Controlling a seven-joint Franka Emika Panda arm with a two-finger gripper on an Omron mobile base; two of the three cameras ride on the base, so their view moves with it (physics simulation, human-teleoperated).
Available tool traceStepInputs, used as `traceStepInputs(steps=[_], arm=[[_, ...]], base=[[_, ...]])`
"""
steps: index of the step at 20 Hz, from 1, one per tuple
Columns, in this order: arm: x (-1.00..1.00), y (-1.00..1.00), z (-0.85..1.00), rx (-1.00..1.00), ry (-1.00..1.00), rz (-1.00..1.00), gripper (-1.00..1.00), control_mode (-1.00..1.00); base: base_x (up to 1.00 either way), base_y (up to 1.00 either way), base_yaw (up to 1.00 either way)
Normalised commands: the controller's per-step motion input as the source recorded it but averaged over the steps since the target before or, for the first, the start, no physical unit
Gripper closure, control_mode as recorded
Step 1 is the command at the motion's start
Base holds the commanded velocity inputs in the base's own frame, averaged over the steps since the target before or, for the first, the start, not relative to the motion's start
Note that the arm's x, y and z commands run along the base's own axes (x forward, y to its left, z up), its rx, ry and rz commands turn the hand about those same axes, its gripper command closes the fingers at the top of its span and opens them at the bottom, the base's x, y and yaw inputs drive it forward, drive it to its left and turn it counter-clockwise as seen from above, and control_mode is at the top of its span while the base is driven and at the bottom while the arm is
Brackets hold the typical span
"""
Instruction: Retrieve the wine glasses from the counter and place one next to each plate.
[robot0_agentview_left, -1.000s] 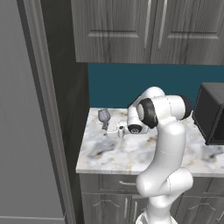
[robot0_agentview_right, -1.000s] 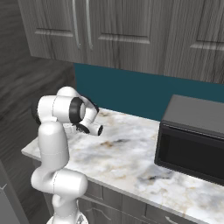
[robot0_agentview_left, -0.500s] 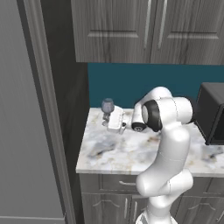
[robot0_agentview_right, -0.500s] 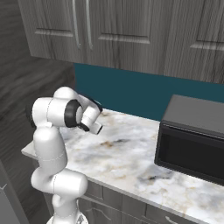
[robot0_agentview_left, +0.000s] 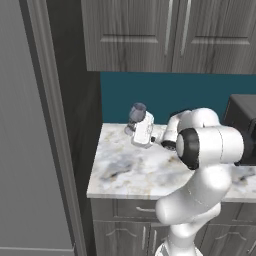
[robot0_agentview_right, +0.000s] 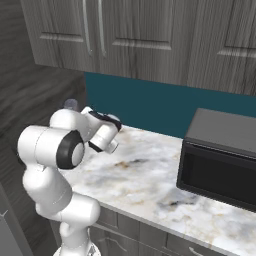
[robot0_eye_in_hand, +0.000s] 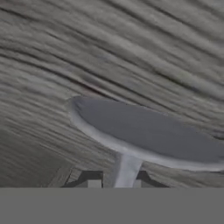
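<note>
Holding a wine glass (robot0_agentview_left: 136, 114) by its thin stem, the gripper (robot0_agentview_left: 134, 126) has its fingers (robot0_eye_in_hand: 92, 183) nearly closed, one on each side of the stem. In the hand view the round foot (robot0_eye_in_hand: 144, 133) of the glass spreads wide just past the finger tips. The glass is up in the air above the back left corner of the counter (robot0_agentview_left: 150, 172), near the blue wall (robot0_agentview_left: 170, 97). It is not touching the marble.

The job now looks like carrying this glass away to a plate. To do it well, the hand should keep a firm squeeze on the stem and move slowly, so the glass does not slip or swing. It should stay clear of the wall and of the dark side panel (robot0_agentview_left: 75, 120) on the left.

I cannot tell if there is anything inside the glass. A black microwave (robot0_agentview_right: 220, 160) sits on the counter with its door shut. The cupboards (robot0_agentview_right: 150, 35) above are shut too.
</note>
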Motion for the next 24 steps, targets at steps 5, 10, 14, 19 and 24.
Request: traceStepInputs(steps=[5,10,14,19,24], arm=[[-0.97,-0.67,0.83,0.18,-0.03,0.0,1.0,-1.0],[-1.0,-0.32,0.61,0.05,-0.06,0.0,1.0,-1.0],[-1.0,-0.05,0.45,-0.1,-0.24,0.04,1.0,-1.0],[-1.0,-0.45,0.5,-0.07,-0.08,0.01,1.0,-1.0],[-1.0,-0.28,0.18,-0.04,0.04,0.0,1.0,-1.0]], base=[[0.0,0.0,0.0],[0.0,0.0,0.0],[0.0,0.0,0.0],[0.0,0.0,0.0],[0.0,0.0,0.0]])
